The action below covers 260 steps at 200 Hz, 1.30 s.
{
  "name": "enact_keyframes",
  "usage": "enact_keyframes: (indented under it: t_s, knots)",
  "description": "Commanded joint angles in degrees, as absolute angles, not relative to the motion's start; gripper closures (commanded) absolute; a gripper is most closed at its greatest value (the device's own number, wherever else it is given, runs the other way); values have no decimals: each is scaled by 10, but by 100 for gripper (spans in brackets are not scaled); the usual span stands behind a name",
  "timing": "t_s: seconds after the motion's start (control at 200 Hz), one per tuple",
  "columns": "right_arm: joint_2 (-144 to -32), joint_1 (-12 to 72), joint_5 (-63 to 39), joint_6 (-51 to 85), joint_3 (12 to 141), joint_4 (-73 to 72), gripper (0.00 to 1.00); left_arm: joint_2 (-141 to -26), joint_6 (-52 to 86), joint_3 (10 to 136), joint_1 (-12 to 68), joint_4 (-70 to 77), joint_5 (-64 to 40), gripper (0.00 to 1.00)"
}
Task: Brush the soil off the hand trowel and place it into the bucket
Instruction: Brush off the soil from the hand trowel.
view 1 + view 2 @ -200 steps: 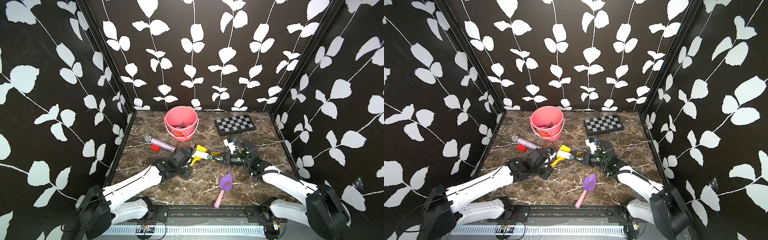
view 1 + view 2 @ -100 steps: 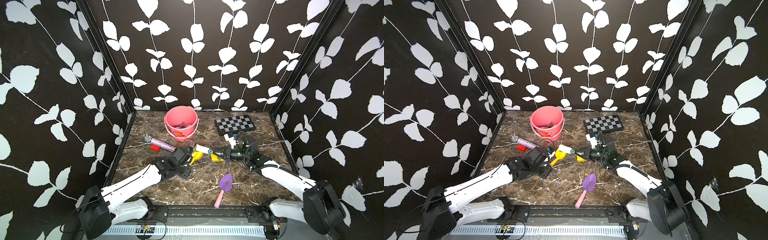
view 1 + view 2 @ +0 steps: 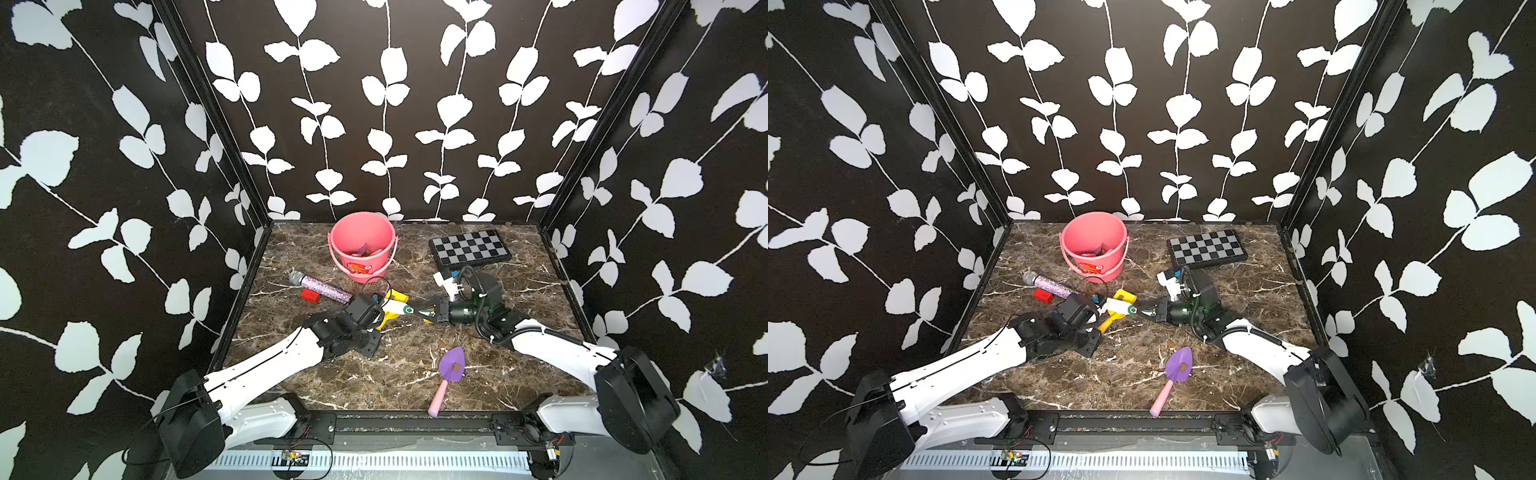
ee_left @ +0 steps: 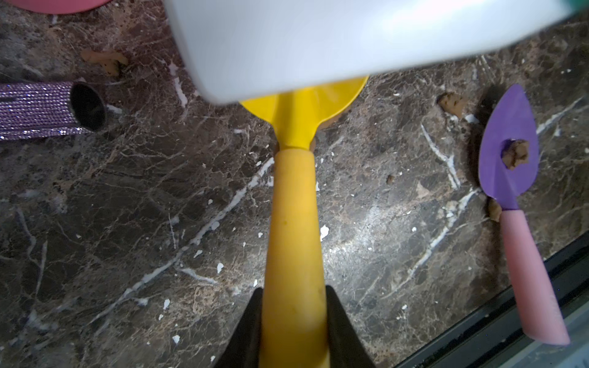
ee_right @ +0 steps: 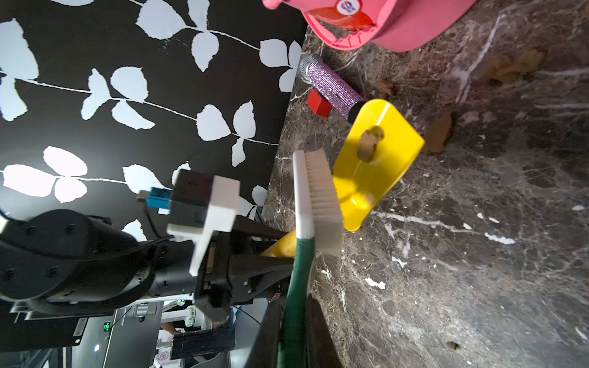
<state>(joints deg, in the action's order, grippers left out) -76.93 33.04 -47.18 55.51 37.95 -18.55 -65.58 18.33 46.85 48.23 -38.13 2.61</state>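
My left gripper [image 4: 293, 318] is shut on the yellow handle of the hand trowel [image 4: 293, 223], holding it low over the marble at mid-table [image 3: 397, 297]. My right gripper [image 5: 294, 318] is shut on the green handle of a white-headed brush [image 5: 323, 197]. The brush head lies across the handle end of the yellow blade [image 5: 382, 159]. One lump of soil [image 5: 369, 145] sits on the blade just past the bristles. The pink bucket [image 3: 386, 257] stands upright behind, at the back of the table.
A purple trowel with a pink handle [image 3: 453, 365] lies near the front edge with a soil lump [image 4: 514, 154] on it. A glittery microphone [image 3: 320, 286] and a red block [image 3: 311, 296] lie to the left. A chessboard [image 3: 469, 247] lies back right. Loose soil lumps [image 4: 451, 105] dot the marble.
My right gripper has lifted the brush back a little, then brought it leftward over the yellow blade. The left arm and the trowel have hardly moved.
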Motion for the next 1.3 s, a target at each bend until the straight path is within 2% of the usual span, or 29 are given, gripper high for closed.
enact_keyframes:
  t_s: [0.0,0.24,0.466,0.626,0.831,1.056,1.297]
  knots:
    - [-774,321,-472,548,379,-217,100,-644,193,485,477,-387,8,100]
    - [-736,250,-487,546,379,-202,100,-634,204,476,447,-398,-8,100]
    - [-733,292,-479,594,368,-265,100,-637,201,475,430,-396,-22,100]
    - [-779,337,-466,600,365,-295,100,-640,201,482,429,-392,-35,100]
    - [-820,326,-471,586,364,-304,100,-629,208,477,428,-381,-57,100]
    - [-773,253,-485,571,366,-261,100,-624,209,470,428,-380,-59,100]
    - [-744,287,-470,613,351,-293,100,-638,204,474,426,-378,-52,100]
